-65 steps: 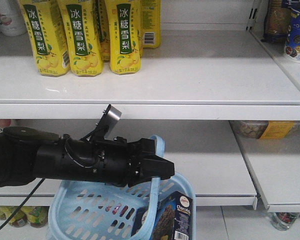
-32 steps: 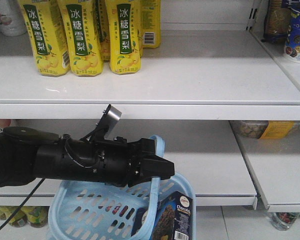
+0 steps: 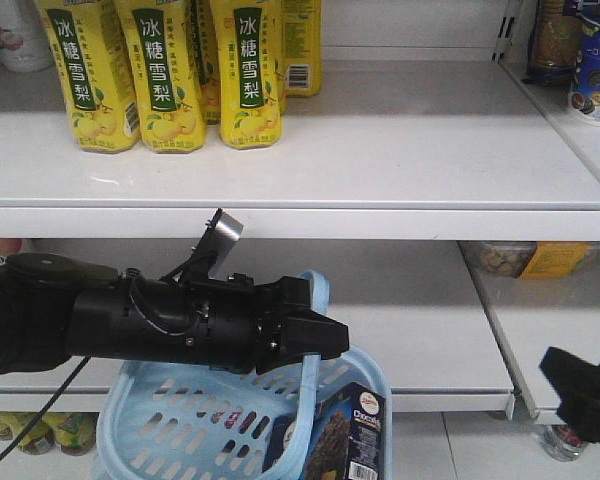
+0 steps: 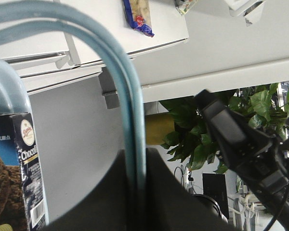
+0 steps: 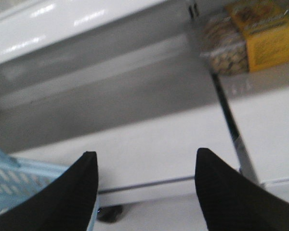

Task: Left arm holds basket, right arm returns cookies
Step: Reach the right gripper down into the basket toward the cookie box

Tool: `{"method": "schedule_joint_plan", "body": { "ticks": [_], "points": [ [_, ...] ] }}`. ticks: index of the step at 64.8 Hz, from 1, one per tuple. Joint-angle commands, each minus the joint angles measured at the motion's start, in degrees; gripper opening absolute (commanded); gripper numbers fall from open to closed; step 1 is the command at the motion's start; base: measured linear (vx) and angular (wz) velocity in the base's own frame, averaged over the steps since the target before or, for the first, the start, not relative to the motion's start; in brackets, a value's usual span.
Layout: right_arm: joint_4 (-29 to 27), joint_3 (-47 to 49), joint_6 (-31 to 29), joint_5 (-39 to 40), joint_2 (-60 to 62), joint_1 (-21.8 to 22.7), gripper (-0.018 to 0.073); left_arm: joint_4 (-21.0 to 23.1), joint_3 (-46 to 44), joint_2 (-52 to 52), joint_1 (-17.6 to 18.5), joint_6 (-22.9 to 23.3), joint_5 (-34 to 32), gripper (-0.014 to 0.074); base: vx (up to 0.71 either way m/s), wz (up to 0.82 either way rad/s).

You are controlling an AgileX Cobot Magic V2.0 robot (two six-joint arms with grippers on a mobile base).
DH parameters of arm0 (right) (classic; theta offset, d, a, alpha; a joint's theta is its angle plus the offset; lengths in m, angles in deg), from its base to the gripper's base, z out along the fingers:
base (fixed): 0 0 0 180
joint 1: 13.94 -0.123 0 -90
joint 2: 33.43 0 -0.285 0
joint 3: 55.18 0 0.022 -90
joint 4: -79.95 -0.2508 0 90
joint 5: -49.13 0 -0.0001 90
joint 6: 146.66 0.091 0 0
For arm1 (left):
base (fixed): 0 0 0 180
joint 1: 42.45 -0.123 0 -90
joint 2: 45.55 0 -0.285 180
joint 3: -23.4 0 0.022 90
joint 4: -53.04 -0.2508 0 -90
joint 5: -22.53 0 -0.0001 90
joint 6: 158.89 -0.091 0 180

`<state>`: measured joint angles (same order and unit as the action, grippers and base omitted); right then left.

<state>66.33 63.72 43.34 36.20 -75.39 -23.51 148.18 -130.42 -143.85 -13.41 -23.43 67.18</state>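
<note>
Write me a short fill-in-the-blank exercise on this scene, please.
1. The left gripper is ____ on the blue handles.
2. The cookies stand inside the blue ____.
3. The right gripper is ____ and holds nothing.
Missing words: shut; basket; open.

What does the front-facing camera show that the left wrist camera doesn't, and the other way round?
Only the front-facing view shows the yellow drink cartons on the top shelf, the left forearm and the slotted sides of the basket. Only the left wrist view shows a leafy green plant and a wrapped snack packet overhead. Both show the cookies standing in the basket, the blue handle held in the left pincer, and the right arm off to one side.
</note>
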Motion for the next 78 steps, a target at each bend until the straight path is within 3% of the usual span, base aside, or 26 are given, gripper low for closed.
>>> {"method": "schedule_joint_plan", "body": {
  "ticks": [1,16,27,46,78],
  "points": [
    [-3.37,3.82,-0.46,0.53,-4.87,-3.69,0.0439,3.14,-1.76,2.90,0.00,-2.66,0.18,-0.0006,0.00,0.00],
    [-12.02,8.73,-2.05,-0.38,-15.92,-14.48,0.0439,3.14,-1.76,2.90,0.00,-2.66,0.18,-0.0006,0.00,0.00],
    [-15.03,12.20,-3.12,-2.04,-24.23,-19.11,0.0439,3.14,-1.76,2.90,0.00,-2.66,0.18,-0.0006,0.00,0.00],
    [-23.62,16.97,-9.99,-5.09,-35.80,-20.44,0.0440,3.14,-1.76,2.90,0.00,-2.66,0.18,-0.0006,0.00,0.00],
    [-49.85,17.64,-33.33,-8.10,-47.43,-20.44,0.0518,3.14,-1.76,2.90,0.00,-2.66,0.18,-0.0006,0.00,0.00]
  ]
}}
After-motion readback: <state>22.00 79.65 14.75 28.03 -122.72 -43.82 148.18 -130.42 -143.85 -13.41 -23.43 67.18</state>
